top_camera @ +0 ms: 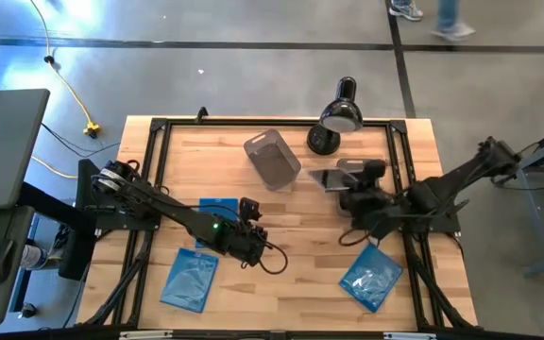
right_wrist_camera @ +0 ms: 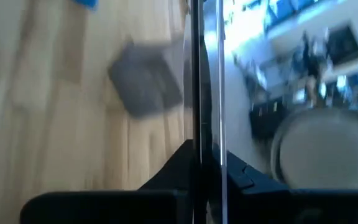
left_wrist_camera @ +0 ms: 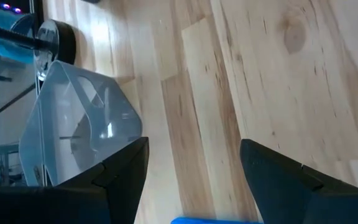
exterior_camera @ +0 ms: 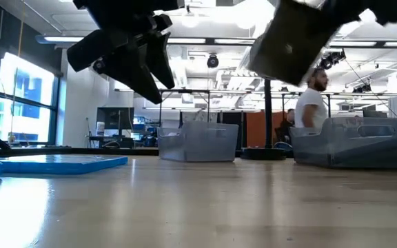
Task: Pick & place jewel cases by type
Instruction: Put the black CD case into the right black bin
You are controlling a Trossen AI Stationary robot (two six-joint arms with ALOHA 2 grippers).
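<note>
High view: bare wood lay between tub (top_camera: 272,159) and both grippers. Left gripper (top_camera: 253,231) hovered spread and empty beside blue case (top_camera: 218,213). Right gripper (top_camera: 348,179) pinched dark case (top_camera: 330,177) near lamp (top_camera: 336,115).

Low view: held aloft, tilted.

Right wrist view: seen edge-on between fingers (right_wrist_camera: 173,168).

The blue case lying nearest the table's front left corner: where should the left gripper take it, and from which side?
Probably from the side at a low tilt, the open left gripper pinching the blue case across its thickness at one long edge near the middle. It lies flat and thin on the table, with all its edges free.
</note>
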